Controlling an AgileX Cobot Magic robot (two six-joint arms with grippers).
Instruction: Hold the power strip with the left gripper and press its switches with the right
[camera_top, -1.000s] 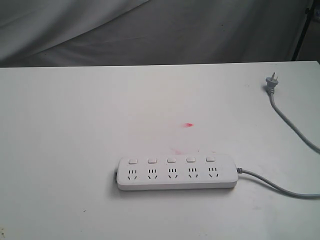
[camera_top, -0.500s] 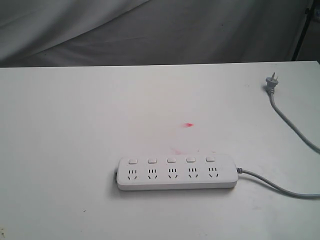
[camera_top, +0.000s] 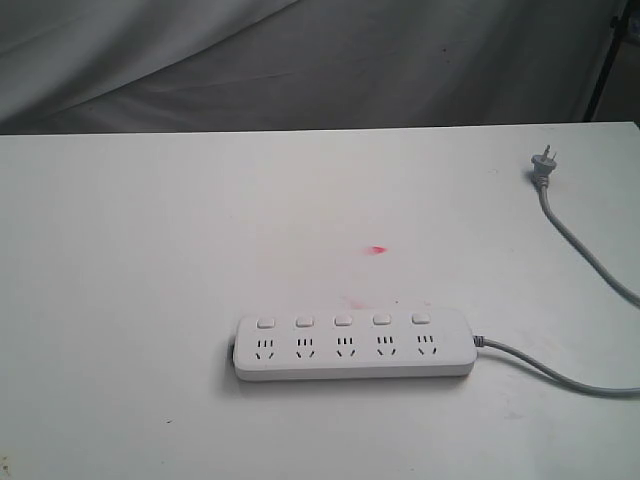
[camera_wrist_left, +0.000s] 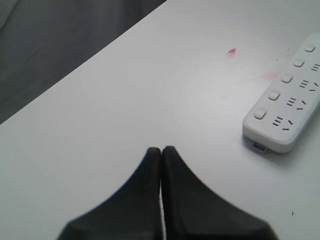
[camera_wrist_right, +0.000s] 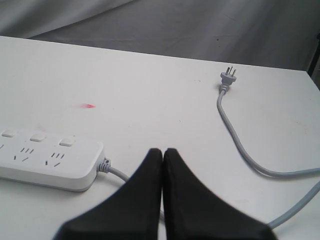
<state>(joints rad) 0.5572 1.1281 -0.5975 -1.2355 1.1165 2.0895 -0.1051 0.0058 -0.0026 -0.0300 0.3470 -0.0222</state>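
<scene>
The white power strip (camera_top: 355, 345) lies flat on the table, with its row of five switches (camera_top: 343, 321) above the socket sets. Neither arm shows in the exterior view. In the left wrist view my left gripper (camera_wrist_left: 161, 149) is shut and empty, well short of the rounded end of the power strip (camera_wrist_left: 286, 105). My right gripper (camera_wrist_right: 162, 150) is also shut on nothing, hovering near the cord end of the power strip (camera_wrist_right: 47, 160), where three switches (camera_wrist_right: 37, 137) show.
A grey cord (camera_top: 560, 373) runs from the strip's right end off the table's right side and back to a grey plug (camera_top: 542, 166) at the far right. A small red mark (camera_top: 377, 250) sits on the white table (camera_top: 150, 300). Grey cloth hangs behind.
</scene>
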